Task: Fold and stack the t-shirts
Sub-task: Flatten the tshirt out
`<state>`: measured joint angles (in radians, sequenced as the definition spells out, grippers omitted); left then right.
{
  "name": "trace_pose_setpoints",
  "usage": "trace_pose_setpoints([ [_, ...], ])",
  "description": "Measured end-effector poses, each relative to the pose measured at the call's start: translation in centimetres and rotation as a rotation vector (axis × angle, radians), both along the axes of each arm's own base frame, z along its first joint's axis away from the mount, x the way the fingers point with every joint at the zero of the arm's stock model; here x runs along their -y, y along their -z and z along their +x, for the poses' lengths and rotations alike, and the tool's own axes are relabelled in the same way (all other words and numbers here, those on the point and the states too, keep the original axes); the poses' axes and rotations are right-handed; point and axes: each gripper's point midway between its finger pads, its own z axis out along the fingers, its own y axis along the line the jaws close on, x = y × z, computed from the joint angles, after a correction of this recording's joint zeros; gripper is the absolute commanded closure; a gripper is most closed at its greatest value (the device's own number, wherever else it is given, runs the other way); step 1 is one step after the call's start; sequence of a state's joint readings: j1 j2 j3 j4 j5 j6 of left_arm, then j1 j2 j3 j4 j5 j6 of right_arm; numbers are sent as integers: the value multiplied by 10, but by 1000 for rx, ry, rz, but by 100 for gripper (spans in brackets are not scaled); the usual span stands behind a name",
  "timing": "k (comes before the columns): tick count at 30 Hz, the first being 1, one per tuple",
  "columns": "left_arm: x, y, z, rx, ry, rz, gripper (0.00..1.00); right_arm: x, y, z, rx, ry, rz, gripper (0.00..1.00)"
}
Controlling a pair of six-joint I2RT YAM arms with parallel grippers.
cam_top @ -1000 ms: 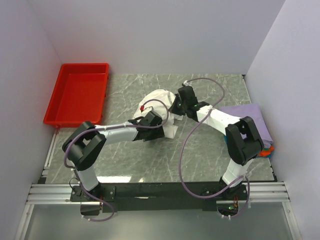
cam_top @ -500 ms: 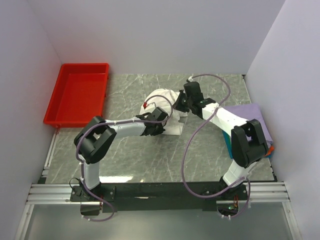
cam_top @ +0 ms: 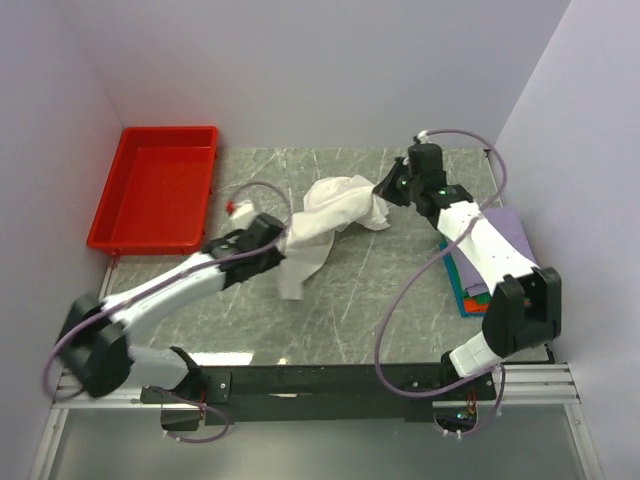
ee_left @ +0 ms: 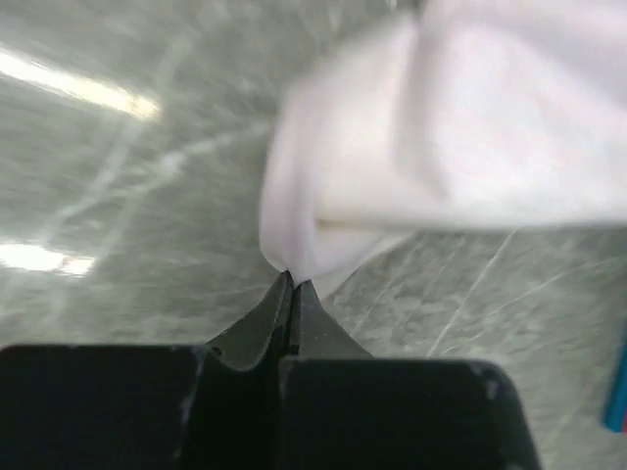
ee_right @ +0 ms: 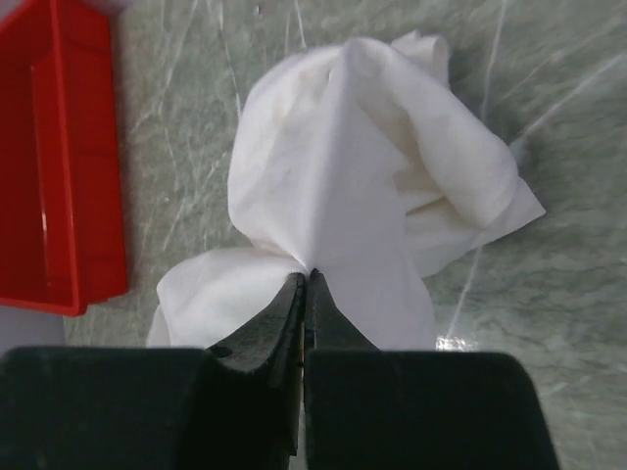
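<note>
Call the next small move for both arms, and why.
The left pincer and right pincer are each shut on the white t-shirt, which is bunched and twisted between them, too crumpled to fold. I'd probably draw the two apart, lifting slightly, to spread it flat first.

Bench [cam_top: 340, 310]: grey-green marbled top, pale veins, glossy, with light glare near the front edge.

Far left corner: red tray [cam_top: 168, 131], rectangular, long side running front to back, flat on the surface.

Right edge: stack of folded shirts [cam_top: 517, 232], lavender on top, teal and orange edges showing beneath at the near side.

Centre, towards the back: white shirt [cam_top: 330, 205], bunched and drawn out on a slant. Its lower loose end is down at the surface; actual contact cannot be told.
</note>
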<state>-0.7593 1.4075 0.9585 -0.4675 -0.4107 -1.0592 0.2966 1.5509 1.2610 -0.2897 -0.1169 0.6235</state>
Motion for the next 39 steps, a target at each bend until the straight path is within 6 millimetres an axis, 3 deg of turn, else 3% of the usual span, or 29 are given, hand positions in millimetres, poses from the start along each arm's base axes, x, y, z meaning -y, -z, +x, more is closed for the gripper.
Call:
trace_pose_setpoints([
  [5, -69, -75, 2, 160, -138, -79, 100, 23, -55, -19, 100, 30, -13, 100],
  [7, -86, -97, -3, 209, -158, -86, 100, 28, -75, -31, 142, 31, -17, 100],
  [12, -101, -148, -6, 292, -136, -74, 100, 38, -115, -60, 222, 23, -27, 100],
  [15, -108, -163, 2, 313, -133, -54, 100, 41, -121, -68, 232, 15, -39, 100],
  [19, -122, -161, 23, 272, -148, -23, 100, 42, -109, -63, 177, 1, -53, 100],
  [22, -122, -165, 35, 257, -126, -20, 100, 46, -101, -56, 140, 2, -61, 100],
  [25, -116, -186, 39, 291, -85, -34, 100, 52, -107, -54, 125, 12, -69, 100],
  [33, -98, -272, 72, 443, -17, -97, 100, 71, -204, -47, 308, 67, -41, 100],
  [36, -94, -293, 79, 476, 1, -107, 100, 77, -230, -63, 372, 80, -27, 100],
  [39, -97, -316, 73, 509, 17, -112, 100, 78, -250, -97, 420, 67, -4, 100],
])
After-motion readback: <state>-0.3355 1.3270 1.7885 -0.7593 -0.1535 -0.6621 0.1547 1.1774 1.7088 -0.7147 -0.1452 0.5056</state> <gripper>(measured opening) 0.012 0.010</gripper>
